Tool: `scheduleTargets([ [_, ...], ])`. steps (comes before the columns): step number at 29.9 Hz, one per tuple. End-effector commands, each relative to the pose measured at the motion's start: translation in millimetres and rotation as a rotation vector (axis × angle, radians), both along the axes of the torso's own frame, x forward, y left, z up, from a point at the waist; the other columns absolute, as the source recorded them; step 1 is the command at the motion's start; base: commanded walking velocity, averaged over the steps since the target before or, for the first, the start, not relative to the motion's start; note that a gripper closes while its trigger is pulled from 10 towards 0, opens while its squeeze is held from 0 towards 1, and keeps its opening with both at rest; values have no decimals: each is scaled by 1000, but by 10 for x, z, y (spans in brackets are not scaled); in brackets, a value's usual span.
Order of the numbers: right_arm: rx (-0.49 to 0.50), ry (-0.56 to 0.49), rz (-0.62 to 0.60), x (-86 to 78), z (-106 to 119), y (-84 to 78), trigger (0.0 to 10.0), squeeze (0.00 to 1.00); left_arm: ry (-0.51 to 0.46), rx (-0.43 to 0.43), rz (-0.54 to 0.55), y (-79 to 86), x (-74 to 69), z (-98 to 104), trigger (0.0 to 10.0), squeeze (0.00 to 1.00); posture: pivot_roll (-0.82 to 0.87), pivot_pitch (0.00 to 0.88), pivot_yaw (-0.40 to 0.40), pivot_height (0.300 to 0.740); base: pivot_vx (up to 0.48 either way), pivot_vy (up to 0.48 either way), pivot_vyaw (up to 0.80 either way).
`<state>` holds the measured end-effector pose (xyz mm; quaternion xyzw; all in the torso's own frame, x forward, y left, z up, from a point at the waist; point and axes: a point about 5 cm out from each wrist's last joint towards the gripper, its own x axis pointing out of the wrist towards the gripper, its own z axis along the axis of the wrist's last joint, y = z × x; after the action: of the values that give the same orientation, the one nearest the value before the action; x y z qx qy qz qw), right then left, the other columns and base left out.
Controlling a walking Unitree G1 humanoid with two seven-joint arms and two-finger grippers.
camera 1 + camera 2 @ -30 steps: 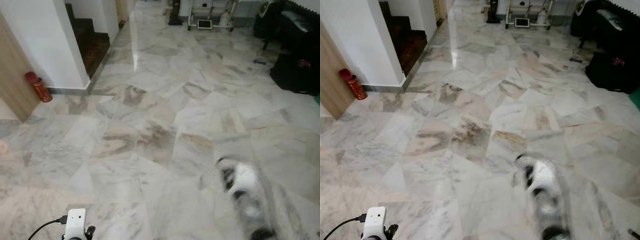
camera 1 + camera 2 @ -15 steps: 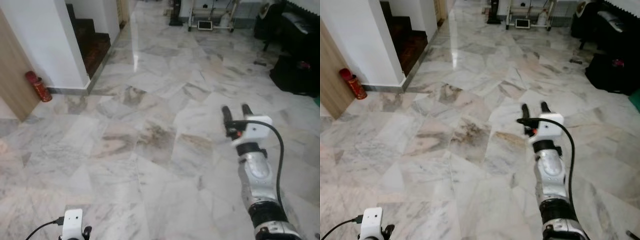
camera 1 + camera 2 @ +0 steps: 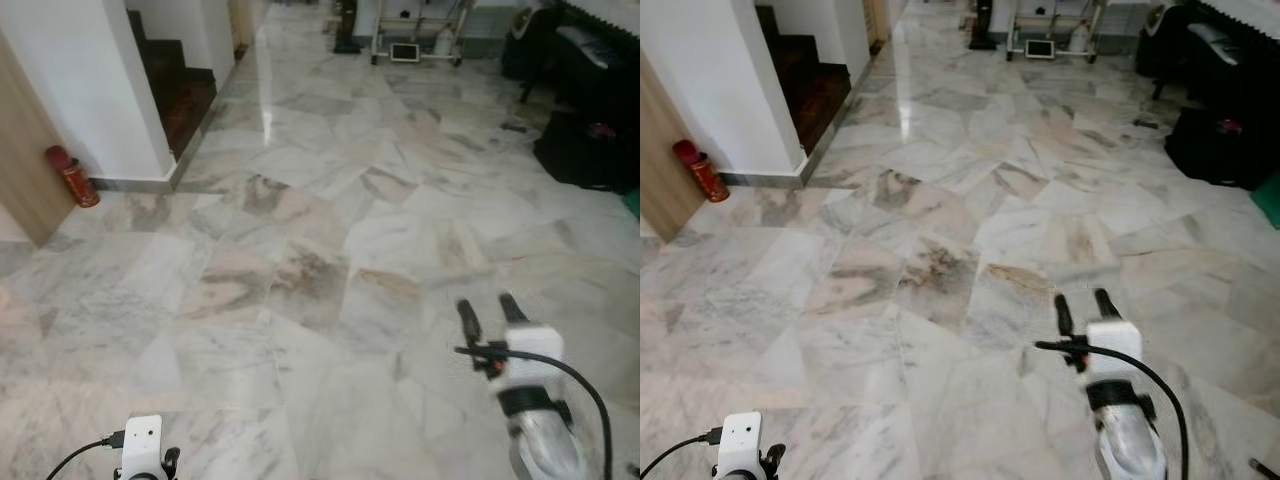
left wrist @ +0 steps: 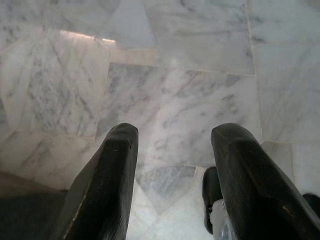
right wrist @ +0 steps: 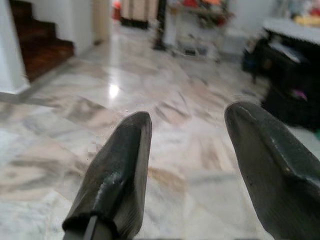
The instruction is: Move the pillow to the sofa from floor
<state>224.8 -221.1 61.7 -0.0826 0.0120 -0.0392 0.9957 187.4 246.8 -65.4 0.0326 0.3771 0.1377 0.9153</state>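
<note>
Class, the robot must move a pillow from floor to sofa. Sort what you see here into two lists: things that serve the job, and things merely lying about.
Serves the job:
right tool, open, raised over the marble floor
left tool, open, low

Lying about:
red extinguisher
stairs
black bag
metal trolley

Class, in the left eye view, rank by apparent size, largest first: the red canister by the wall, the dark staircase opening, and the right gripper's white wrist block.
1. Dark staircase opening, clearly largest.
2 and 3. Red canister and white wrist block look similar in size; the block sits much nearer the camera, so this order is unsure.
</note>
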Motion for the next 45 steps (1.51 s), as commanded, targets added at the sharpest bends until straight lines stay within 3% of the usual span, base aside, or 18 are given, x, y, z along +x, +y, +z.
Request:
scheduleTargets([
  [1,35,158,-110,-101,-316,-173,10000,0,4,-4,26,7,-23,-11,10000,0,-75,8,8,740,0,0,0],
  [2,89,313,-175,-164,-625,-271,10000,0,6,-7,29,1,-21,-13,10000,0,-75,3,4,740,0,0,0],
  [3,89,313,-175,-164,-625,-271,10000,0,6,-7,29,1,-21,-13,10000,0,-75,3,4,740,0,0,0],
  [5,150,479,-230,-261,-915,-320,10000,0,8,-14,34,-7,-17,-16,10000,0,-67,1,2,740,0,0,0],
  [7,145,597,-243,-353,-1094,-308,10000,0,9,-16,38,-11,-15,-17,10000,0,-67,0,1,740,0,0,0],
  [8,128,705,-253,-482,-1237,-287,10000,0,10,-18,44,-13,-14,-18,10000,0,-70,1,0,740,0,0,0],
  [14,136,970,-226,-897,-1526,-173,10000,0,16,-26,55,-23,-19,-26,10000,0,-31,0,-9,740,0,0,0],
  [19,179,993,-187,-904,-1576,-47,10000,0,26,-37,60,-20,-40,-39,10000,0,-50,7,-8,740,0,0,0],
  [27,251,1012,-165,-937,-1605,13,10000,0,37,-58,67,-36,-58,-56,10000,0,-38,2,-20,740,0,0,0],
  [36,301,984,-125,-834,-1581,83,10000,0,68,-102,65,-51,-86,-84,10000,0,-33,0,-18,740,0,0,0],
  [42,310,968,-163,-812,-1557,-7,10000,0,94,-127,27,-64,-95,-97,10000,0,-33,0,-14,740,0,0,0],
  [45,307,972,-137,-890,-1596,83,10000,0,138,-103,-60,-65,-100,-104,10000,0,-34,0,-11,740,0,0,0],
])
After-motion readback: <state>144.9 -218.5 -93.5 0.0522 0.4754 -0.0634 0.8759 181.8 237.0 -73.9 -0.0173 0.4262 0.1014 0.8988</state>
